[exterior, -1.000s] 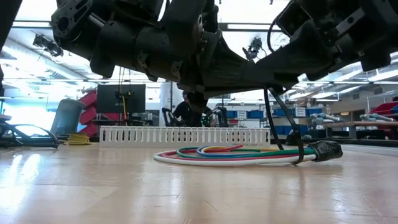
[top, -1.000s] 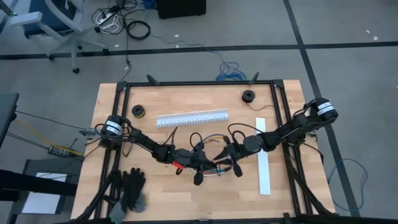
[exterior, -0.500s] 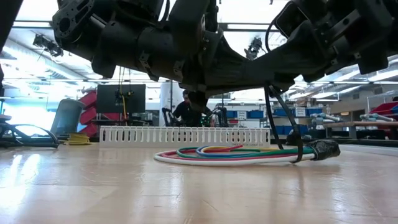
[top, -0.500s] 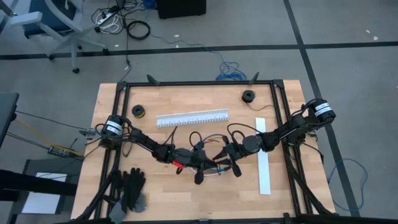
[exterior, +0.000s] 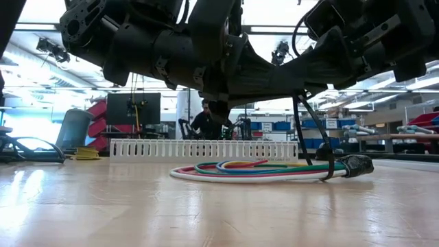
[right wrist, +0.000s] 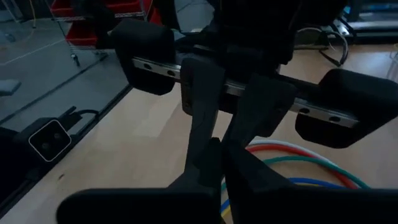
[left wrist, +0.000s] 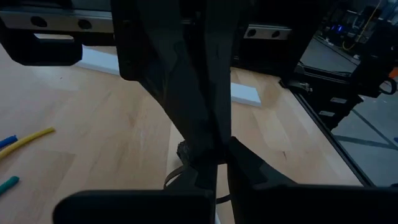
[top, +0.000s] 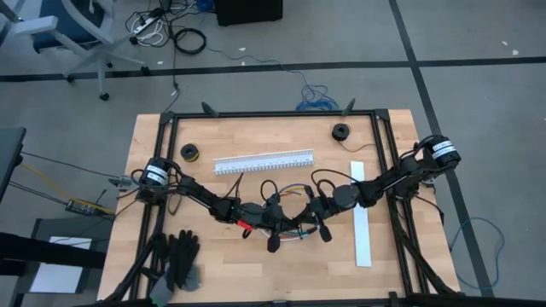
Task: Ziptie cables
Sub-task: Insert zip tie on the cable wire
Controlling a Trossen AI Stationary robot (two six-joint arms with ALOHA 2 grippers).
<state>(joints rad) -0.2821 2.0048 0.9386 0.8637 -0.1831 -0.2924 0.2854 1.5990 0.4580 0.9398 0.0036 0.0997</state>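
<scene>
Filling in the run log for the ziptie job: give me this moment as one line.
stage: bundling | left claw: shut, over cables | right claw: shut, at cables | cables: coiled on table

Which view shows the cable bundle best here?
The low view: the cables lie coiled flat in full side profile. The high view mostly hides them under the grippers; the right wrist view shows some loops, the left only loose ends.

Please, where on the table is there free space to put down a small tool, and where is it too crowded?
Bare wood lies along the front edge of the table, between the black gloves and the flat white strip, and at the back between the two black rolls, behind the white slotted channel. The middle is crowded: both grippers meet over the cables.
</scene>
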